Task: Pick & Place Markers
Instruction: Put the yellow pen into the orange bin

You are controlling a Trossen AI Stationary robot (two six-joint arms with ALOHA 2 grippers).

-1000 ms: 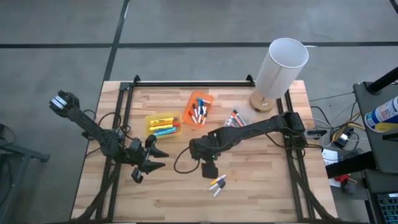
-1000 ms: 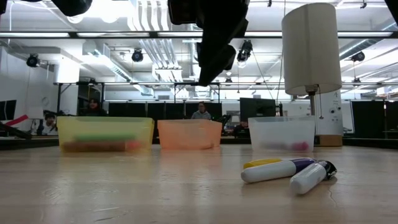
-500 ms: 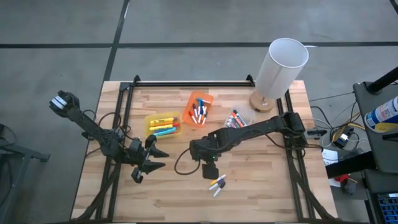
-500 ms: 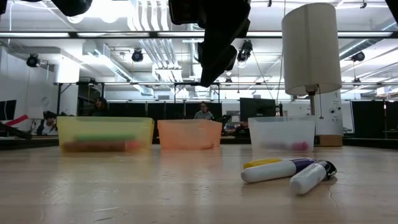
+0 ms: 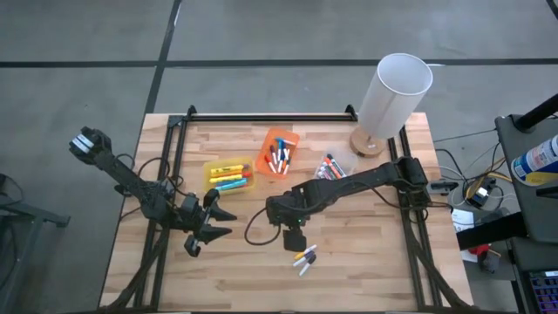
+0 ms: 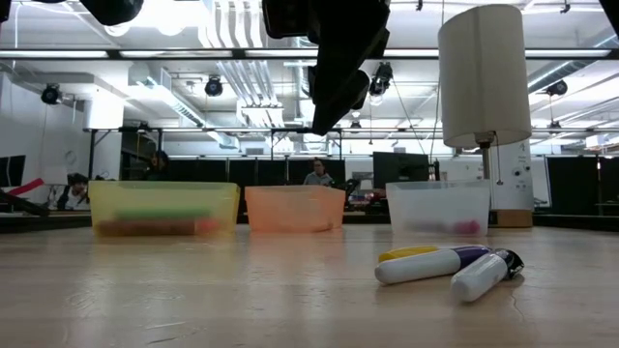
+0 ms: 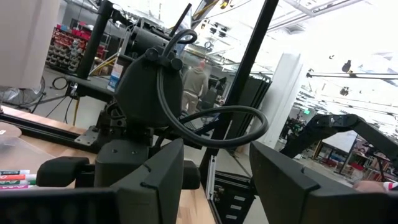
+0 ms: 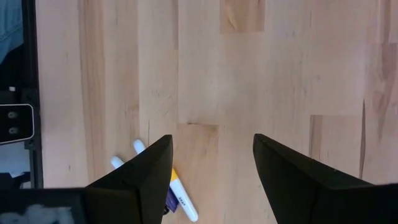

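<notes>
The right gripper hangs above the middle of the table with its fingers spread wide and nothing between them. What matters for the reach is the little heap of loose markers lying on the bare wood just beside it, toward five o'clock as seen from overhead. They lie slantwise, their long axes running roughly from the seven o'clock side up to the one o'clock side. In the right wrist view they show past one dark finger, off to one side of the open gap, not between the fingers, so I judge the gripper has to shift sideways over them before coming down. The right arm is plainly the nearer one. The left gripper waits well apart at the table's nine o'clock edge, also spread wide and empty.

Counting: the loose heap looks like three markers, all white-bodied, one with a yellow cap, one with a purple cap and one with a black cap, though they overlap and I cannot be sure. Three bins stand in a row at the far side: a yellow bin with several markers, an orange bin with several more, and a clear bin with a few. One white lamp stands toward one o'clock.
</notes>
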